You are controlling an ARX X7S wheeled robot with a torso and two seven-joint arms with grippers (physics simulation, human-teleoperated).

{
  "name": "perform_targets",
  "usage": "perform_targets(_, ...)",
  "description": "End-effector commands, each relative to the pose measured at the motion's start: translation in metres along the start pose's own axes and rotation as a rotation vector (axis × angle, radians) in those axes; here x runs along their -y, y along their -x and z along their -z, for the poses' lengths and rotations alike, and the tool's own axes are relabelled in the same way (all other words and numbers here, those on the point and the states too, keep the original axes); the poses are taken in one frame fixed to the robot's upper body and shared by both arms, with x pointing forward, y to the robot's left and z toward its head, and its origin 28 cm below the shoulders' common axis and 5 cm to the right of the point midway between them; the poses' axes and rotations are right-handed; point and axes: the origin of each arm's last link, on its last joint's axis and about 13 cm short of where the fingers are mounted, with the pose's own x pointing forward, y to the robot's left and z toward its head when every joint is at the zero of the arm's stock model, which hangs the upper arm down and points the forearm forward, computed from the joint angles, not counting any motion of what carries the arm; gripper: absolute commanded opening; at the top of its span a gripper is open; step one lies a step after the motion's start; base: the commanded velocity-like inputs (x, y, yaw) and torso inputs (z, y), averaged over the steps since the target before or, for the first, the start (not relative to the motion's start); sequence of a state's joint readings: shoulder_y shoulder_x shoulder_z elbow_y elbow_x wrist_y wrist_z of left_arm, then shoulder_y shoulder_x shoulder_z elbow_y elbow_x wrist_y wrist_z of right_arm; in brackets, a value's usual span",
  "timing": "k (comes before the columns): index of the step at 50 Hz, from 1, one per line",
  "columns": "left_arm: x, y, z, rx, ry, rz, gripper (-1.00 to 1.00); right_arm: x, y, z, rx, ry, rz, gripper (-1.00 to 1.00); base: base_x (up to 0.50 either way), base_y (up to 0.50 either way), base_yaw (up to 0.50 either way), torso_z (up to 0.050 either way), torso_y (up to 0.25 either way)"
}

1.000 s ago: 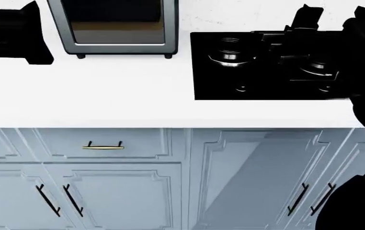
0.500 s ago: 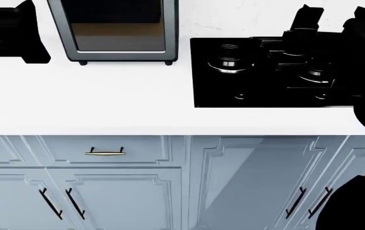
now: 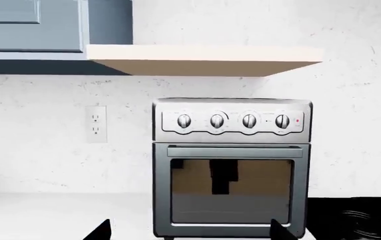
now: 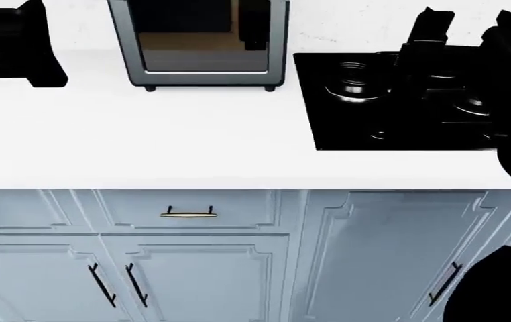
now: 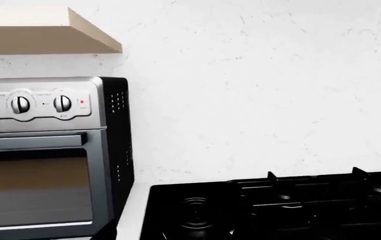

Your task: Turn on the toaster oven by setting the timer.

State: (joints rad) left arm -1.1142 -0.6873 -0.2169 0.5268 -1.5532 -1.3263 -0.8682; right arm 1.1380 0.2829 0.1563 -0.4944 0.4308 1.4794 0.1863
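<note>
The toaster oven (image 4: 206,43) stands at the back of the white counter, silver-grey with a dark glass door. In the left wrist view it (image 3: 230,170) faces me, with a row of several knobs (image 3: 217,121) above its bar handle (image 3: 237,151). My left gripper (image 3: 190,234) is open and empty, short of the oven, with its two tips low at either side of the door. In the head view it (image 4: 23,30) hovers left of the oven. My right gripper (image 4: 430,27) hangs over the hob; its jaws do not show. The right wrist view shows the oven's right part (image 5: 37,165).
A flat black gas hob (image 4: 389,100) lies right of the oven. A wooden shelf (image 3: 204,60) and a grey upper cabinet (image 3: 44,30) hang above. A wall outlet (image 3: 96,124) is left of the oven. Drawers and cabinet doors (image 4: 188,212) are below the counter (image 4: 148,141).
In the head view the oven, hob and cabinets have slid to the right, so the view has shifted left. Both grippers hold about the same places in the view.
</note>
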Motion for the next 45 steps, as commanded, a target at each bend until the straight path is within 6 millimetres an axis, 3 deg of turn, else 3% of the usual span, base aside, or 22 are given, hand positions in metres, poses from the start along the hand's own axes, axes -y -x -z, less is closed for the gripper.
perform_targets(1, 0.0, 0.0016, -0.0005, 0.001, 0.001, -0.002, 1.0, -0.0005, 0.0001, -0.0002, -0.005, -0.007, -0.007, 1.0, 0.0, 0.5, 0.0, 0.0, 0.0)
perform_targets(33, -0.0006, -0.0011, 0.0, -0.001, 0.0, -0.008, 1.0, -0.0007, 0.0002, -0.0008, -0.019, -0.029, -0.032, 1.0, 0.0, 0.5, 0.0, 0.0, 0.0)
perform_targets(45, -0.0009, 0.0004, 0.0001, -0.001, -0.002, -0.008, 1.0, -0.0009, -0.0016, 0.0003, -0.038, -0.04, -0.027, 1.0, 0.39, 0.31, 0.0, 0.0, 0.0)
